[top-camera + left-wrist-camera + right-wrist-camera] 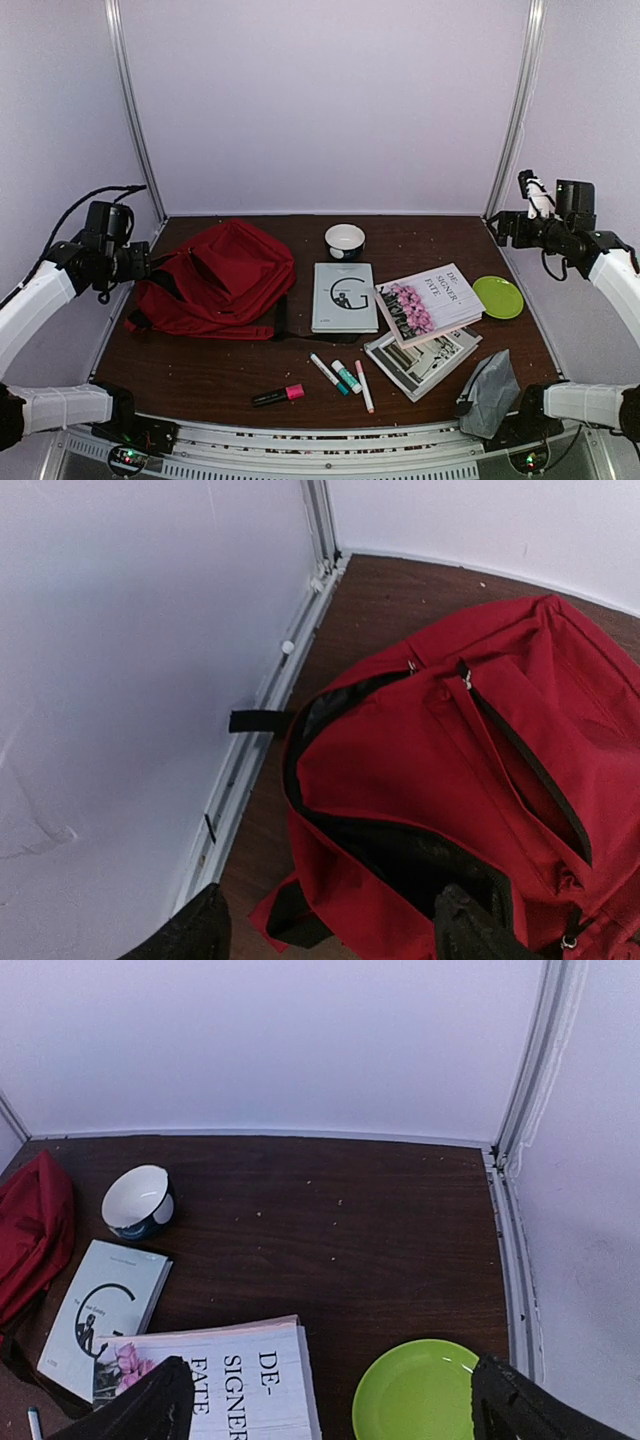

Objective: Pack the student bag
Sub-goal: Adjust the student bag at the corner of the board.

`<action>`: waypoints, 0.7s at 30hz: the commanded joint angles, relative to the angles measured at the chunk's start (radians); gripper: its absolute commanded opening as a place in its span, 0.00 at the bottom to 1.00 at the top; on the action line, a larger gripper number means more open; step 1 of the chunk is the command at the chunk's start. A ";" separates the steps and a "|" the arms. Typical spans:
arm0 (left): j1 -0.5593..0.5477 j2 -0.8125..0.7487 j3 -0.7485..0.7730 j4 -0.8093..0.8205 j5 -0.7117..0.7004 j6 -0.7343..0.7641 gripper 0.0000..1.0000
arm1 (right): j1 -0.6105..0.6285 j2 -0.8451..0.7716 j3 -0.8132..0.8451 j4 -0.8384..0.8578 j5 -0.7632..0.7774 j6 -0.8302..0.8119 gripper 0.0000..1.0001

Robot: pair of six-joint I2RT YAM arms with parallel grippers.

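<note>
Left wrist view puts the left gripper point(330, 932) at the bottom edge of the frame, its two dark fingers wide apart with nothing between them. Just beyond them lies the student bag point(450, 780), filling the right half of the frame. Its main zip gapes on dark lining, and a black strap loop point(255, 721) points toward the wall point(120, 680) at the left.

Right wrist view shows the right gripper point(335, 1410) open even wider and also empty. It hovers above the green plate point(425, 1392) at lower right and the Designer Fate book point(235, 1390) at lower centre, with the bowl point(138, 1202) further up at the left.

Packing looks barely begun; I judge that nothing is in the bag yet. Next, the left jaws would need to catch the rim of the opening and lift it while the right arm descends on a book.

Only the top external view shows the markers point(340, 375), the pink highlighter point(278, 395) and the grey pouch point(488, 392) along the lower edge. Only the left wrist view shows plainly that the bag is unzipped.
</note>
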 commanded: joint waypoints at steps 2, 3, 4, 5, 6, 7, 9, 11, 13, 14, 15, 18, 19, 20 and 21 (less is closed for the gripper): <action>0.059 -0.033 -0.043 -0.022 0.238 -0.046 0.70 | 0.039 0.029 -0.016 0.036 -0.179 -0.090 0.93; 0.067 -0.035 -0.052 -0.025 0.270 -0.049 0.70 | 0.060 0.041 -0.010 0.025 -0.185 -0.099 0.91; 0.073 -0.032 -0.057 -0.029 0.294 -0.048 0.69 | 0.082 0.055 -0.003 0.011 -0.186 -0.118 0.89; 0.079 -0.027 -0.060 -0.034 0.325 -0.046 0.69 | 0.111 0.065 0.002 0.001 -0.185 -0.137 0.87; 0.081 -0.019 -0.061 -0.036 0.359 -0.044 0.69 | 0.138 0.074 0.003 -0.002 -0.182 -0.155 0.85; 0.081 -0.010 -0.059 -0.037 0.397 -0.040 0.69 | 0.166 0.081 0.001 -0.002 -0.179 -0.173 0.83; 0.063 0.010 -0.047 -0.037 0.448 -0.037 0.66 | 0.227 0.097 -0.001 0.000 -0.176 -0.202 0.81; 0.032 0.029 -0.028 -0.036 0.477 -0.031 0.64 | 0.286 0.115 0.004 -0.012 -0.187 -0.223 0.78; 0.000 0.045 -0.010 -0.037 0.489 -0.034 0.65 | 0.349 0.133 0.016 -0.044 -0.206 -0.242 0.74; -0.010 0.053 -0.005 -0.038 0.500 -0.039 0.66 | 0.384 0.140 0.022 -0.065 -0.213 -0.255 0.72; -0.018 0.059 -0.002 -0.036 0.510 -0.046 0.67 | 0.414 0.146 0.028 -0.089 -0.220 -0.271 0.69; -0.033 0.111 0.017 -0.060 0.518 -0.055 0.67 | 0.481 0.156 0.049 -0.148 -0.226 -0.300 0.62; -0.037 0.140 0.028 -0.079 0.504 -0.061 0.67 | 0.490 0.156 0.056 -0.149 -0.230 -0.289 0.61; -0.041 0.162 0.039 -0.094 0.493 -0.064 0.68 | 0.497 0.158 0.065 -0.150 -0.237 -0.278 0.59; -0.047 0.175 0.048 -0.101 0.483 -0.064 0.68 | 0.503 0.161 0.074 -0.152 -0.247 -0.271 0.57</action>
